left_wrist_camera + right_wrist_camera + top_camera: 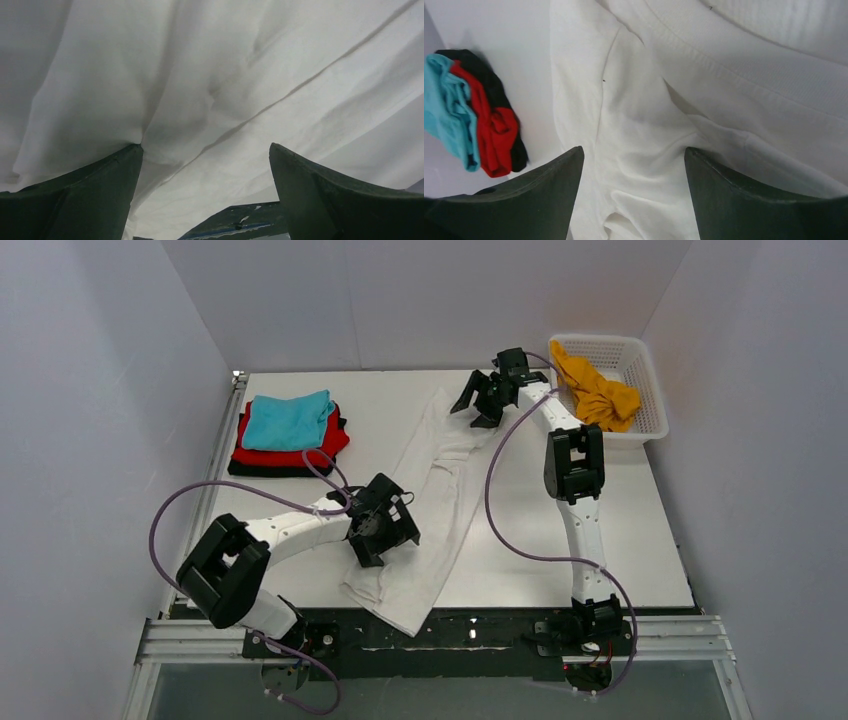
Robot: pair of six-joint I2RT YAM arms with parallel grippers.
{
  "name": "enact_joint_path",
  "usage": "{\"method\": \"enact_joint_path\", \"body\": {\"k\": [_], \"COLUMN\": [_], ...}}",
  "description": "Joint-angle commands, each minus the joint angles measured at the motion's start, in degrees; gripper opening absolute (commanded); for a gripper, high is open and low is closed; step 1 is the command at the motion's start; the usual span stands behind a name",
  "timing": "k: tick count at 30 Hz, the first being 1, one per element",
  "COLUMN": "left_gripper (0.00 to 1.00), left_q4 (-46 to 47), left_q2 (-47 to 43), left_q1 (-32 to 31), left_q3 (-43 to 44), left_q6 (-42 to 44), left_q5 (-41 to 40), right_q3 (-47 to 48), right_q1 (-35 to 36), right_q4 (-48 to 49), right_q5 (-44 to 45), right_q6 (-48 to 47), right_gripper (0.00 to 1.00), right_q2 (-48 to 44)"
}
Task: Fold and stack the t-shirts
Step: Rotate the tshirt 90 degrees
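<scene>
A large white t-shirt [435, 505] lies folded in a long strip from the table's back centre to its near edge, where it overhangs. My left gripper [395, 540] is open at the strip's left side near the front; white cloth [225, 90] fills its view and one fingertip [132, 152] touches a fold. My right gripper [478, 405] is open just above the strip's far end; white cloth [644, 125] lies between its jaws. A folded stack of teal [288, 420], red [330, 445] and black [270, 468] t-shirts sits at the back left. An orange-yellow t-shirt [595, 390] lies crumpled in the basket.
A white plastic lattice basket [640, 355] stands at the back right corner. Purple cables loop from both arms over the table. White walls enclose the table on three sides. The folded stack also shows at the left of the right wrist view [469, 120].
</scene>
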Motion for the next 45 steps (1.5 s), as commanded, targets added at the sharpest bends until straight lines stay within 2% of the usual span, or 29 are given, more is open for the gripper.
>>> {"method": "enact_joint_path", "body": {"k": [1, 7, 11, 13, 18, 21, 24, 28, 31, 34, 38, 41, 45], "left_gripper": [1.0, 0.99, 1.0, 1.0, 0.99, 1.0, 1.0, 1.0, 1.0, 0.99, 1.0, 0.87, 0.61], "left_q4": [4.0, 2.6, 1.0, -2.8, -11.3, -21.6, -33.3, -29.6, -28.2, -25.7, -21.1, -18.1, -18.8], "left_q2": [7.4, 8.0, 9.3, 7.9, -3.2, -10.8, -18.6, -32.3, -36.5, -34.8, -26.2, -18.8, -14.2], "left_q1": [-4.9, -11.5, -14.2, -14.8, -15.3, -15.3, -14.8, -14.2, -13.7, -13.6, -13.0, -12.6, -11.5], "left_q3": [1.7, 3.3, 4.4, 5.1, 1.4, 0.1, -3.7, -11.3, -11.9, -10.8, -8.0, -6.8, -5.9], "left_q6": [-4.0, -7.9, -9.5, -8.5, -5.6, -3.5, -6.7, -5.0, 1.1, 7.3, 11.2, 12.5, 13.5], "left_q5": [-1.9, -5.3, -2.8, -2.8, -8.6, -13.0, -15.7, -16.9, -16.5, -12.3, -3.7, 3.7, 9.8], "right_q3": [10.2, 13.2, 16.9, 17.2, 17.6, 17.3, 17.1, 15.0, 13.3, 3.2, -23.2, -39.1, -42.7], "right_q1": [1.5, 5.1, 6.2, 6.0, 3.4, 1.4, 0.8, 0.5, 0.6, 1.2, 4.0, 8.5, 11.9], "right_q4": [0.7, 13.8, 18.8, 18.7, 15.1, 14.1, 10.6, 7.8, 1.4, -3.3, -1.0, 7.2, 8.8], "right_q5": [-7.2, -8.0, -7.5, -7.1, -2.4, -1.8, 0.3, 1.5, 0.8, 4.0, 10.6, 11.6, 9.7], "right_q6": [6.8, 14.0, 18.4, 18.0, 11.7, 9.6, 4.5, 1.6, -1.1, -4.2, -4.6, -4.4, -2.1], "right_gripper": [0.82, 0.82, 0.82, 0.82, 0.84, 0.84, 0.85, 0.86, 0.87, 0.86, 0.84, 0.85, 0.84], "right_q2": [8.3, 12.4, 15.3, 15.0, 9.6, 5.3, 1.2, -3.1, -6.8, -14.9, -30.9, -40.8, -40.8]}}
